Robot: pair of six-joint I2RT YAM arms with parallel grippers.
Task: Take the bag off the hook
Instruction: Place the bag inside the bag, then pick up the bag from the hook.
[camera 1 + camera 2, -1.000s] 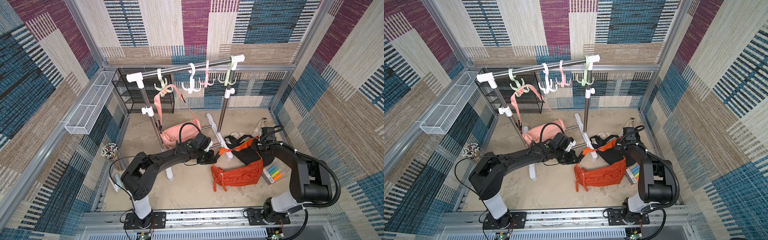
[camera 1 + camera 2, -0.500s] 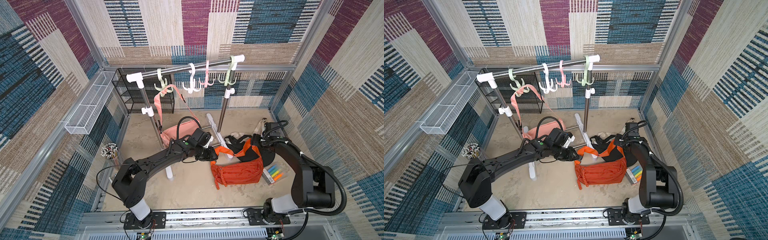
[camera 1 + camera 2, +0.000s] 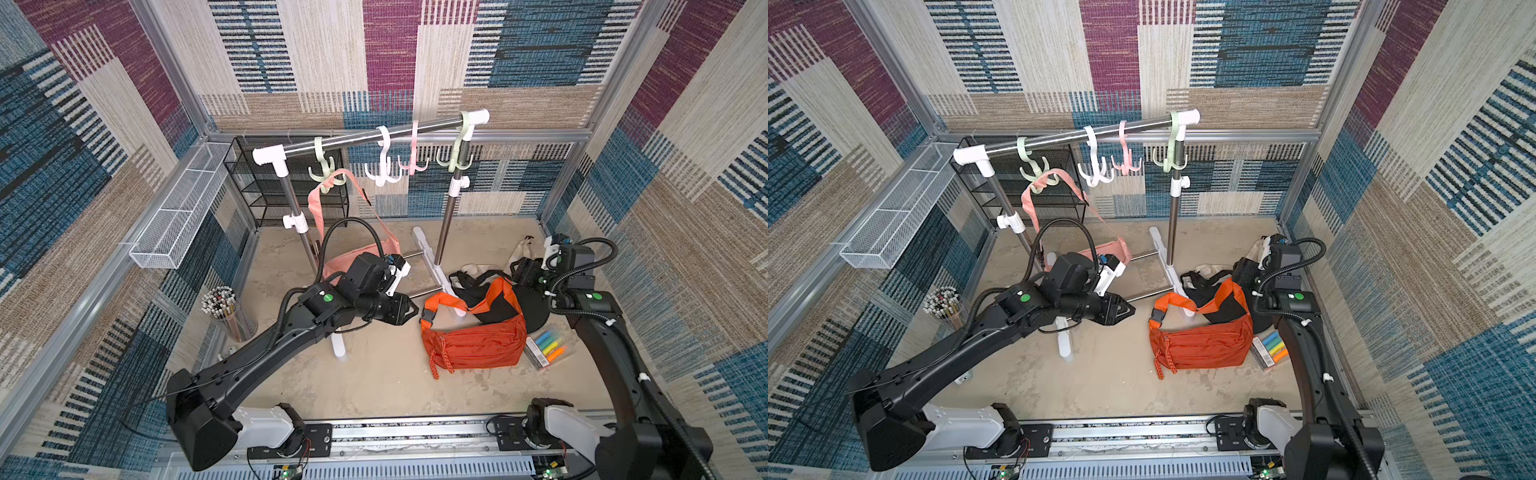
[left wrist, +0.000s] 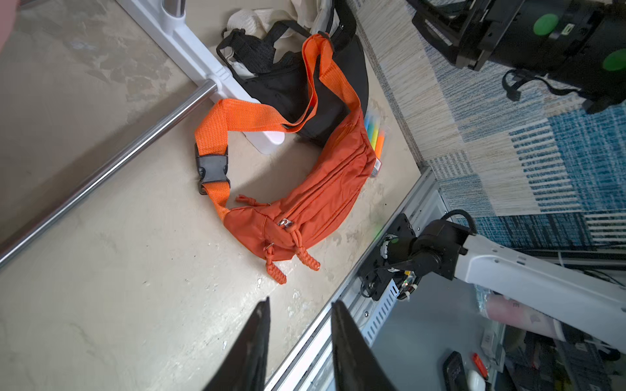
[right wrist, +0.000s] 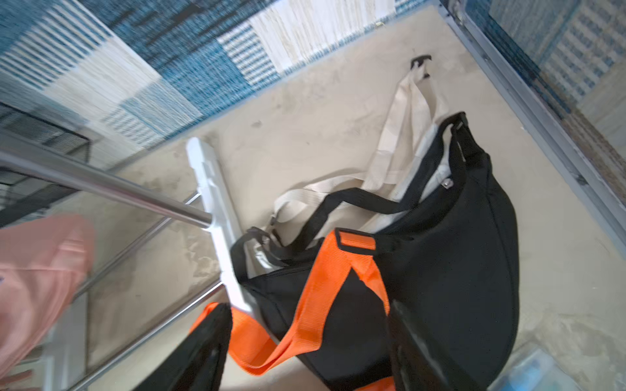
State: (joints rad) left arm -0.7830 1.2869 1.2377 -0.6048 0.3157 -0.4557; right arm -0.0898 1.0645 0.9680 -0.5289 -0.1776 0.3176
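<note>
A pink bag hangs by its strap from the pale green hook at the left end of the rack's rail; both top views show it, bag and hook. An orange bag lies flat on the floor, its strap looped over a black bag. My left gripper hovers left of the orange bag, open and empty. My right gripper stands open above the orange strap and holds nothing.
A black bag and a beige bag lie at the right by the rack's white foot. A highlighter pack, a pen cup, a black wire shelf and a white wire basket line the edges.
Both grippers have opened. The orange bag's strap dropped and the bag settled on the floor. The left gripper drew back to the left, and the right gripper lifted away toward the back right.
</note>
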